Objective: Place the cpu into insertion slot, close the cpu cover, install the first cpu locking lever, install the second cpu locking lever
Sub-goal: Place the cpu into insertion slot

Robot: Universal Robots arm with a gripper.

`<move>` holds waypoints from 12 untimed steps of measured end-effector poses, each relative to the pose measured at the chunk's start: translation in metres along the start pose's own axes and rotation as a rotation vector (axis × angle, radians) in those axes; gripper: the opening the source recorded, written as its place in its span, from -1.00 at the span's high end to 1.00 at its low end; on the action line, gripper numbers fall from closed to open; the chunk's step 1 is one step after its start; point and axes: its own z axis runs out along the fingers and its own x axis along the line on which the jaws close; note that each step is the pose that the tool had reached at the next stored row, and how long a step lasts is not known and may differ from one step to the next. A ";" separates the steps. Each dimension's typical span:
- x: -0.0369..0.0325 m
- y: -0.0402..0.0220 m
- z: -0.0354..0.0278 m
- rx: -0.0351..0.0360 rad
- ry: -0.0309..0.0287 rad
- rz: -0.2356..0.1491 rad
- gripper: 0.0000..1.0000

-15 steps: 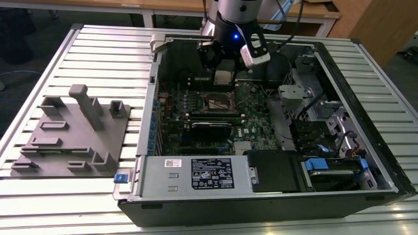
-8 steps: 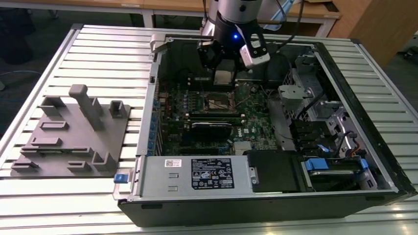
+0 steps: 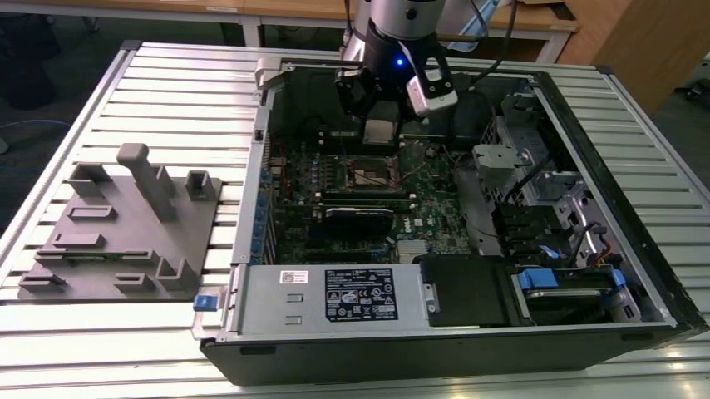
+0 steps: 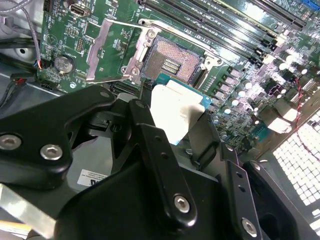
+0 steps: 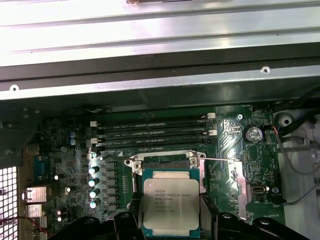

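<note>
Cpu (image 5: 170, 205), flat square with silver-grey metal lid, sits pinched between black fingers (image 5: 216, 225) near the dark square insertion slot (image 4: 172, 62).

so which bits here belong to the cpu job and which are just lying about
job: cpu, clamped in the gripper; insertion slot, empty; cpu cover, swung open
lying about: grey fixture block; memory slots; coin battery

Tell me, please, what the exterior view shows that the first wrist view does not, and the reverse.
The exterior view adds the grey plastic fixture tray on the slatted metal table and the black computer case. The first wrist view adds the round silver coin battery. Both share the silver-grey square cpu, held in the black end effector close to the dark square insertion slot.
</note>
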 end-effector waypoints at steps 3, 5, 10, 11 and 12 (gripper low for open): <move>0.0000 0.0000 0.0001 -0.0005 -0.0020 0.023 -0.07; 0.0000 0.0000 0.0002 -0.0005 -0.0021 0.024 -0.07; 0.0000 0.0000 0.0002 -0.0006 -0.0027 0.030 -0.07; 0.0000 0.0000 0.0003 -0.0008 -0.0036 0.041 -0.07; 0.0000 0.0000 0.0003 -0.0010 -0.0047 0.052 -0.07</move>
